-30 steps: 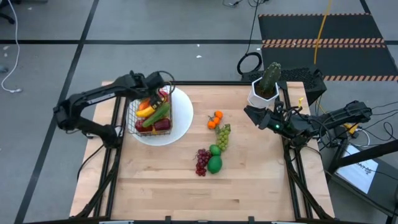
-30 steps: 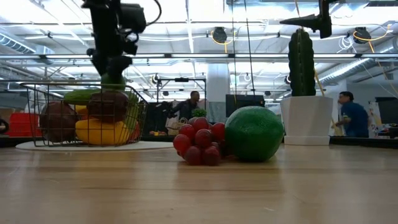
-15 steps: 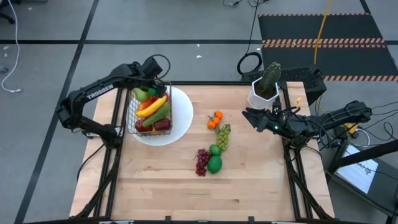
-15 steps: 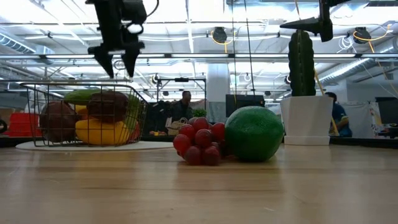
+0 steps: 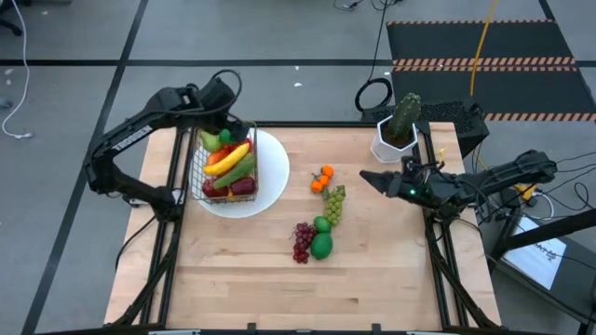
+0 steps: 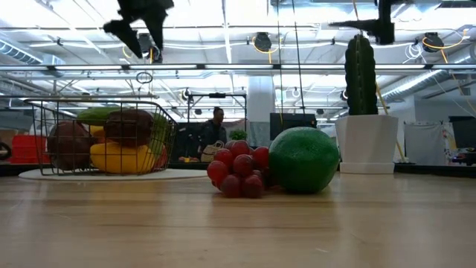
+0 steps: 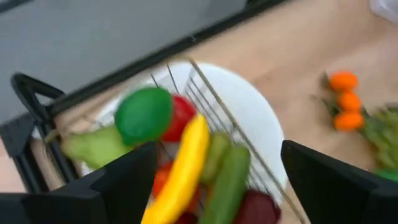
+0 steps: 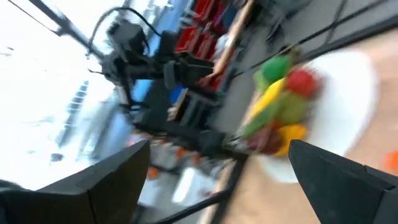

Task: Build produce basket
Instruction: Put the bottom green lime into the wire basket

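we've got the basket [image 5: 226, 160] on the plate [image 5: 272, 177], half full; grapes [image 5: 303, 241], lime [image 5: 321, 246] and oranges [image 5: 321, 179] lie beside it. light, hard, slick: pinch stems. left gripper [image 5: 222, 100] empty, spread; right gripper [image 5: 371, 177] open near oranges.

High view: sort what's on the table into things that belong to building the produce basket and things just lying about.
Belongs to the job:
wire basket, already holding fruit
oranges
green grapes
red grapes
lime

Just lying about:
white plate under the basket
potted cactus at the table's far edge
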You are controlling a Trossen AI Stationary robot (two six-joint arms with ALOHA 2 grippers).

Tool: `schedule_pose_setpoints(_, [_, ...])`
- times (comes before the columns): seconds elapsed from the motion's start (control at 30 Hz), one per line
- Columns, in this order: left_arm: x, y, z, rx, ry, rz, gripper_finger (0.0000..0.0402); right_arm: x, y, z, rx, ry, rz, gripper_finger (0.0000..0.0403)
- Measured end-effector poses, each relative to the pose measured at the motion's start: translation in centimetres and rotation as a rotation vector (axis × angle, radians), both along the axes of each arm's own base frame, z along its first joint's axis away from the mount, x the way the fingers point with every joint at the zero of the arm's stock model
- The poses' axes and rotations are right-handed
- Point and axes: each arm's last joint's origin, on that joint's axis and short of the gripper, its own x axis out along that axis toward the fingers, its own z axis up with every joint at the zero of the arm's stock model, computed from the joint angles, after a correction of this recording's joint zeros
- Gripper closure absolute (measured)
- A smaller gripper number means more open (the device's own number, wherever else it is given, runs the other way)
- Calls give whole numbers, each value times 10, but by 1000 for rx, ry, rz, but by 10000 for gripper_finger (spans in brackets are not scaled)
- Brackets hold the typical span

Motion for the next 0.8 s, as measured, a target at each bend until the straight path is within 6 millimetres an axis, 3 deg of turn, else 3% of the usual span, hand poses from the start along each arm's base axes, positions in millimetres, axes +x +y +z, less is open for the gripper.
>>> schedule_pose_setpoints(0.13, [-7, -32, 10, -20, -37, -68, 97, 15, 11, 4, 75, -78, 64, 25])
schedule_pose_setpoints(0.33, [-22, -82, 27, -33, -164, -159, 141, 49, 39, 5, 120, -18, 126, 25])
schedule_pose_setpoints(0.6, [-42, -138, 39, -33, -267, -313, 190, 91, 77, -16, 264, 68, 169, 25])
schedule_pose_setpoints(0.8, [-45, -175, 38, -43, -291, -416, 219, 110, 93, -41, 460, 167, 195, 25])
